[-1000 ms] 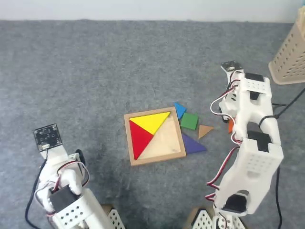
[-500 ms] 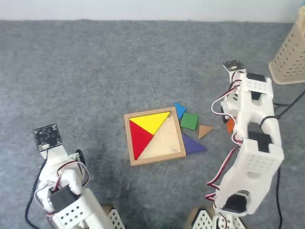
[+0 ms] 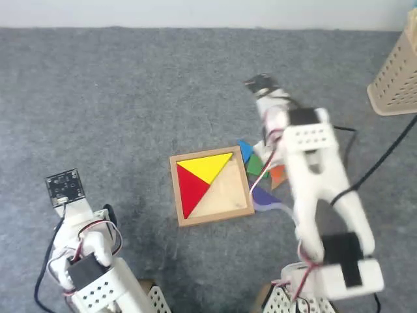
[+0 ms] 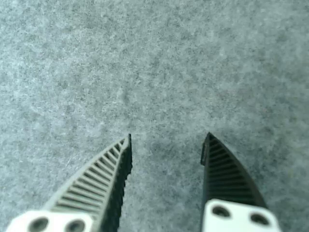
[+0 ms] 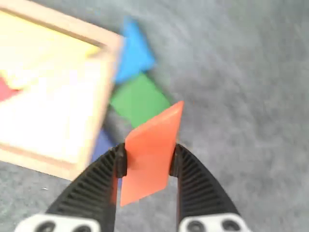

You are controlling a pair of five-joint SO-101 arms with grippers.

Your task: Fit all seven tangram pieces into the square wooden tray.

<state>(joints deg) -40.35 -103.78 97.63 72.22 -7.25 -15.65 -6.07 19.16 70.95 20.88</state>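
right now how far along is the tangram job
Done: the yellow triangle and red triangle lie in the wooden tray, filling about half of it. In hand: the right gripper is shut on the orange piece, held above the loose pieces beside the tray. Left: that piece, plus the blue triangle, green square, tan triangle and purple triangle on the carpet.

Left fingers (image 4: pixel 104 188) apart, right fingers (image 5: pixel 96 186) apparently tight on orange piece (image 5: pixel 152 150).

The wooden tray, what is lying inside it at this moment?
A yellow triangle and a red triangle lie inside the wooden tray; the rest is bare wood. Nothing covers its inside in the high view.
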